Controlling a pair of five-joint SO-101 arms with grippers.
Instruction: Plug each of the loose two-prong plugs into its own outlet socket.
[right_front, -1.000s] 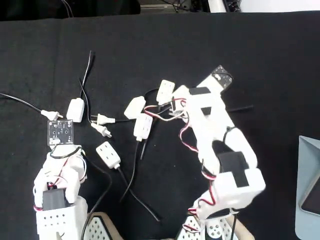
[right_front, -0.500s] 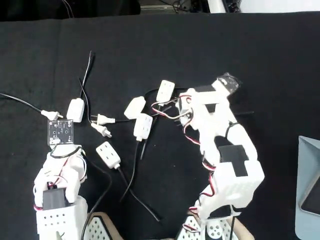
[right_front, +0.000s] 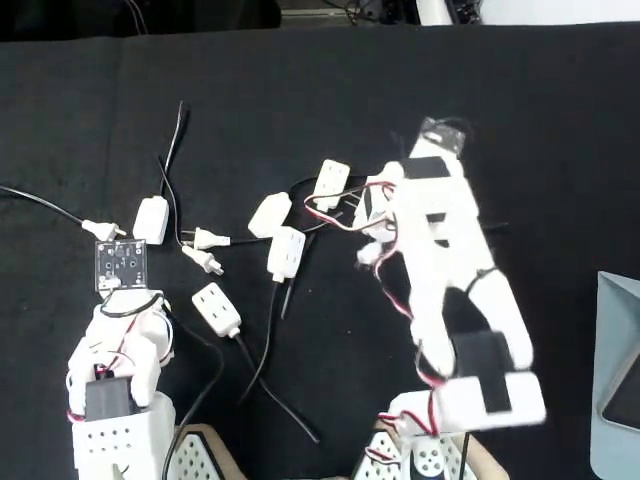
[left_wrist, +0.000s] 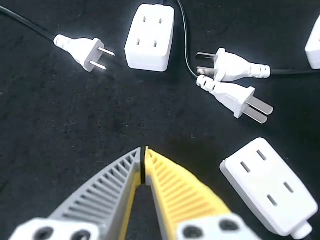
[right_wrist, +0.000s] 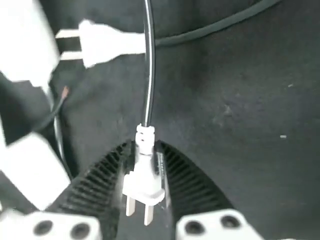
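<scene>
The right gripper (right_wrist: 144, 150) is grasping a white two-prong plug (right_wrist: 144, 182) by its body, prongs pointing back toward the wrist, with its black cord (right_wrist: 148, 65) trailing away over the black table (right_front: 300, 90). This arm is hanging just right of the far outlet socket (right_front: 331, 183) in the middle of the table. A second loose plug (right_wrist: 102, 39) is lying farther off. The left gripper (left_wrist: 145, 154) is sitting at the near left, fingers clenched on nothing. Beyond it, a single plug (left_wrist: 82, 50) is lying left of a white socket (left_wrist: 149, 37), a pair of plugs (left_wrist: 232, 80) is lying to that socket's right, and a nearer socket (left_wrist: 272, 185) is resting near the pair.
</scene>
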